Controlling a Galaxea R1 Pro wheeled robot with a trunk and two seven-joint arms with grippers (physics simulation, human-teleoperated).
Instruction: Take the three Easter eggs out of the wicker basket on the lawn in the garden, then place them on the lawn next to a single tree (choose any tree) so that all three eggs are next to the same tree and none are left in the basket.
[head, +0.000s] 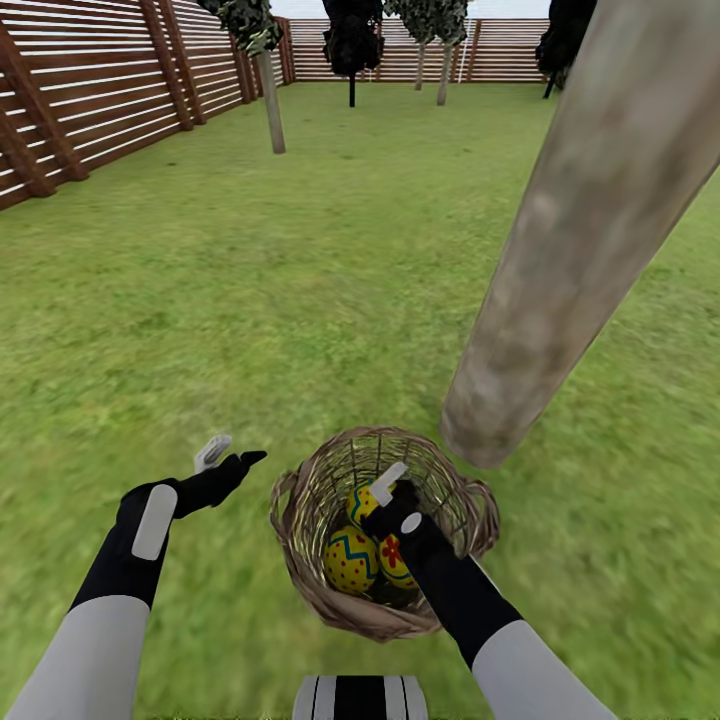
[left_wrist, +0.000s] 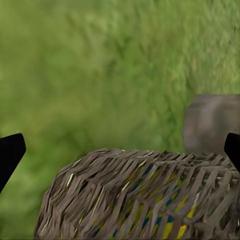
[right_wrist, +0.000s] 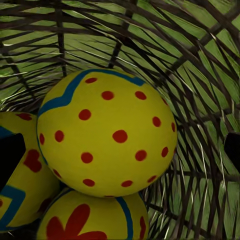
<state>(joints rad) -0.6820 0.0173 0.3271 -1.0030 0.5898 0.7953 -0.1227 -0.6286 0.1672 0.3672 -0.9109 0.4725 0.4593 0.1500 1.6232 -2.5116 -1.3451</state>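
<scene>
The wicker basket (head: 300, 520) stands on the lawn (head: 300, 280) right at the foot of a thick pale grey-tan tree trunk (head: 590, 220). Three yellow Easter eggs lie inside: one with a blue zigzag (head: 350, 562), one with a red flower (head: 393, 560), and a top one (head: 358, 500) half hidden by my arm. My right gripper (head: 388, 492) reaches down into the basket, open, its fingers astride the red-dotted top egg (right_wrist: 107, 135). My left gripper (head: 230, 457) hovers open over the grass just left of the basket (left_wrist: 140, 195).
A brown slatted fence (head: 90, 90) runs along the left and far sides. A thinner trunk (head: 272, 100) and several dark trees (head: 352, 40) stand far back. The trunk base (left_wrist: 210, 122) sits just beyond the basket. Open grass spreads left and ahead.
</scene>
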